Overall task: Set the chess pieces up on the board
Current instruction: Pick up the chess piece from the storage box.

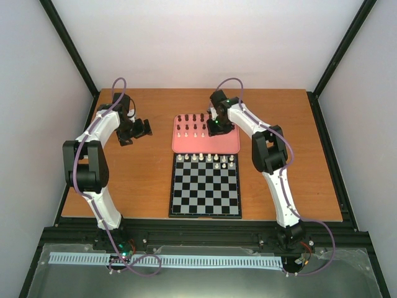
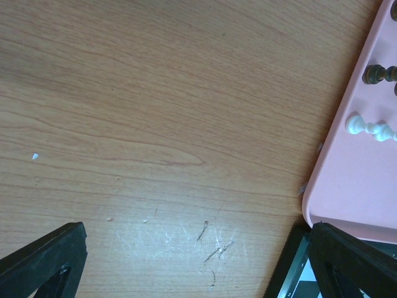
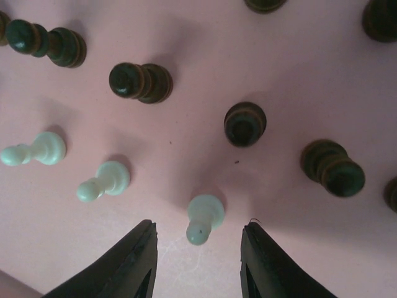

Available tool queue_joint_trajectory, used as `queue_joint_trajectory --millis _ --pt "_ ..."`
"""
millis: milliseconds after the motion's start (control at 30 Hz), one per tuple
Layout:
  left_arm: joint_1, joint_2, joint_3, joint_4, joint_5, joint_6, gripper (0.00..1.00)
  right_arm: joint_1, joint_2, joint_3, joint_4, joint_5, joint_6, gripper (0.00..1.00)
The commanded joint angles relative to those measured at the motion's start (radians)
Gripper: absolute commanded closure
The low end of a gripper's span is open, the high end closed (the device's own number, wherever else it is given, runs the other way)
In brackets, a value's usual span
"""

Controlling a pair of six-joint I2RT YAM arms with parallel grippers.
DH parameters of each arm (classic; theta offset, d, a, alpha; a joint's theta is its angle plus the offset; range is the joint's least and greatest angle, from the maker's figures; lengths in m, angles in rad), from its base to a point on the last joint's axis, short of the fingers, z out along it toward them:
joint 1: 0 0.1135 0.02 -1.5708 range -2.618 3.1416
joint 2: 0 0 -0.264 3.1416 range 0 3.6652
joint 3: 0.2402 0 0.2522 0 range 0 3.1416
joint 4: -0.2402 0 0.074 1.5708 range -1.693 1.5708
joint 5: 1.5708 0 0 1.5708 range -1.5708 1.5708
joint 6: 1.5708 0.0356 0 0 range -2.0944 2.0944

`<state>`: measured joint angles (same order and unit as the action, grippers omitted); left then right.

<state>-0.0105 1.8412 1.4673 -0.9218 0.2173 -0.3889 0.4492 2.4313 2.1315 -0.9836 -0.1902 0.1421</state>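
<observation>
The right gripper [image 3: 198, 251] hangs low over the pink tray [image 3: 186, 174] with its two fingers spread; a white pawn [image 3: 203, 218] stands upright just at 12 o'clock of the gap, with pink showing on both sides, so nothing is pinched. Two more white pawns [image 3: 102, 181] stand at 9 to 10 o'clock of it; dark pieces [image 3: 245, 124] are spread from 11 round to 3 o'clock, one of them near the pawn at 1 o'clock.

From above, the tray lies at 12 o'clock of the board [image 1: 205, 192], touching or nearly touching its far edge; a group of white pieces [image 1: 208, 159] already fills the board's far rows, and the rest of its squares are bare. The left gripper [image 2: 192, 267] hovers over the wooden table [image 2: 155, 124] at 9 o'clock of the tray, fingers wide apart and empty.

The pawn looks light, hard and smooth, likely to tip or squirt out of a careless squeeze; the waist under the round head seems the safest hold, taken squarely and gently.

No brand, label or writing can be read anywhere.
</observation>
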Motion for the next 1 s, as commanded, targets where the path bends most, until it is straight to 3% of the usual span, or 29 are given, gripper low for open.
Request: queue_joint_trajectory --millis 0,267,467,833,967 --pt "-0.001 0.013 0.042 -0.015 0.002 0.007 0.00 0.002 0.030 0.045 -0.002 0.016 -0.003 0.62" --pt "-0.002 0.018 0.045 -0.018 0.002 0.009 0.00 0.002 0.055 0.091 0.004 0.023 0.005 0.67" --pt "-0.002 0.020 0.047 -0.017 0.001 0.009 0.00 0.002 0.075 0.115 -0.016 0.024 0.004 0.76" --pt "-0.002 0.021 0.045 -0.014 0.006 0.006 0.00 0.002 0.068 0.111 -0.031 0.044 -0.004 0.79" --pt "-0.002 0.020 0.049 -0.016 0.006 0.007 0.00 0.002 0.069 0.113 -0.028 0.044 -0.002 0.86"
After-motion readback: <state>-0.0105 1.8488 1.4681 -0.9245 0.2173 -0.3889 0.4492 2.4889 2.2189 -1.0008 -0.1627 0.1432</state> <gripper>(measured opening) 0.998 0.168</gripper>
